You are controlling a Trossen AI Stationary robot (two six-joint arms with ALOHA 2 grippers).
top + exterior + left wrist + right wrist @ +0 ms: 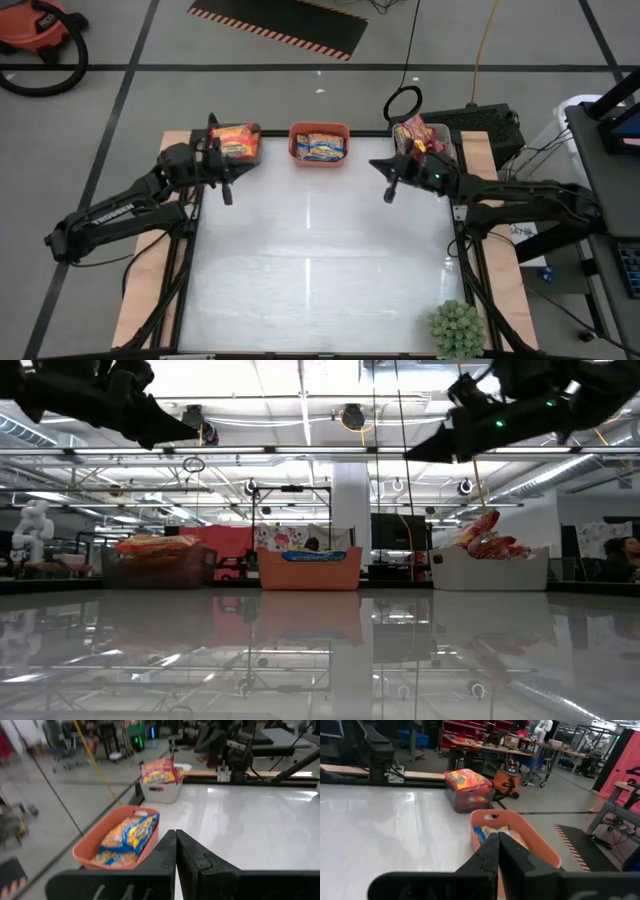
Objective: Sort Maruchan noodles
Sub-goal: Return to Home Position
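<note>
Noodle packets (235, 140) lay sorted in black bin (160, 572), orange bin (310, 576) and gray bin (490, 573), none between the jaws. Light, slick, crinkly film over a brittle block; judged best pinched at an end seam. Left gripper (175, 836), right gripper (497, 836): closed, empty.

Bright ceiling lights (300, 380) glare off the glossy white counter (320, 270) as pale streaks at the centre of the high view. In the low view it mirrors the room, with the arms (110, 400) along the top edge showing as dark silhouettes.
</note>
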